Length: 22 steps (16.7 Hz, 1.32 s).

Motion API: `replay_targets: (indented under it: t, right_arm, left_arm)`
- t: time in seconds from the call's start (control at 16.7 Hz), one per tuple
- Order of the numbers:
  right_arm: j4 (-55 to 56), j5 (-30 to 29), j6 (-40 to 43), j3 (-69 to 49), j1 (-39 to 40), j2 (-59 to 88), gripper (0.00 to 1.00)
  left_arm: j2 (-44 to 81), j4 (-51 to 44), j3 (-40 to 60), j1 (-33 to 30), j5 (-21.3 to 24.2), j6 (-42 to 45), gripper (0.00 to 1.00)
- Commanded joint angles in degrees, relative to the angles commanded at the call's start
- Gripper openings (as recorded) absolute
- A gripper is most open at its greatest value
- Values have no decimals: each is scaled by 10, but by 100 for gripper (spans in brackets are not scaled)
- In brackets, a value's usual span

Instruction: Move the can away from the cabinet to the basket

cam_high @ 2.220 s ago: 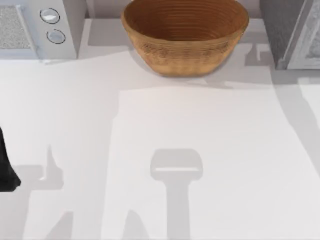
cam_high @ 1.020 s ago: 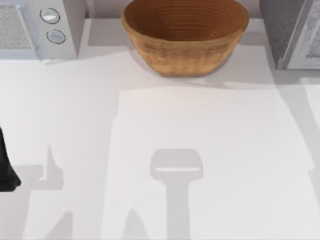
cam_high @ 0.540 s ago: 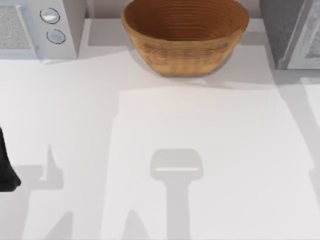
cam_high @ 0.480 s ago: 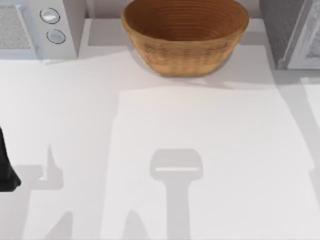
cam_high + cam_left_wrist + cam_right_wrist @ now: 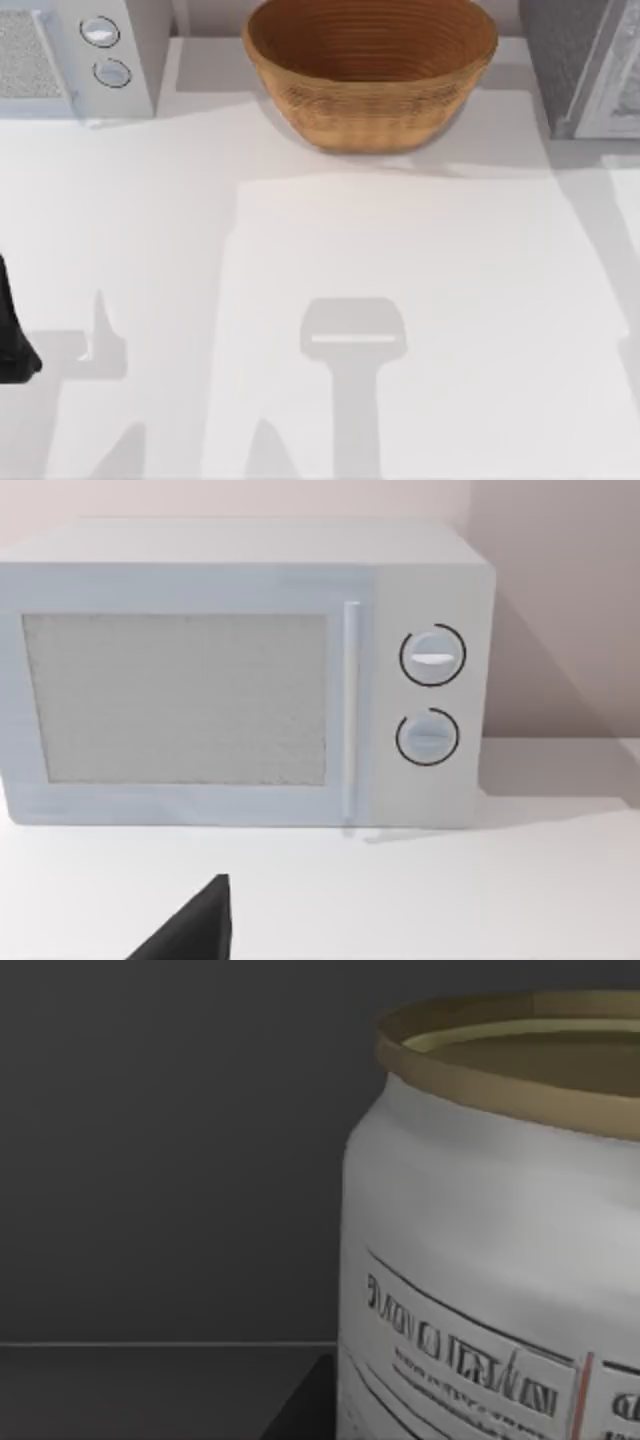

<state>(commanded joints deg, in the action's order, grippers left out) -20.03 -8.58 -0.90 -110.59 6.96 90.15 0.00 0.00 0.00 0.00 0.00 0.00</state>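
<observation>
The can stands upright, close before the right arm's jaws, against a dark surface. I cannot tell either arm's jaw state. The basket sits at the table's far edge.

The can is cut off by the right wrist view's edges. The cabinet and microwave run off the top view. The can's label print is too small to read.
</observation>
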Motion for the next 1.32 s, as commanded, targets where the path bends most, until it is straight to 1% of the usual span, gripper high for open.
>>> replay_targets:
  t: [0.42, 0.6, 0.96, 1.08, 1.32]
  right_arm:
    - [-9, -5, -1, -3, 5, -9, 0]
    - [-66, -28, 0, -17, 30, -53, 0]
    - [-232, -91, 0, -46, 95, -180, 0]
    - [-256, -103, 0, -51, 107, -203, 0]
    - [-258, -104, 0, -47, 106, -204, 0]
  left_arm:
    - [0, 0, 0, 0, 0, 0, 100]
    - [0, 0, 0, 0, 0, 0, 100]
    - [0, 0, 0, 0, 0, 0, 100]
    - [0, 0, 0, 0, 0, 0, 100]
    - [0, 0, 0, 0, 0, 0, 100]
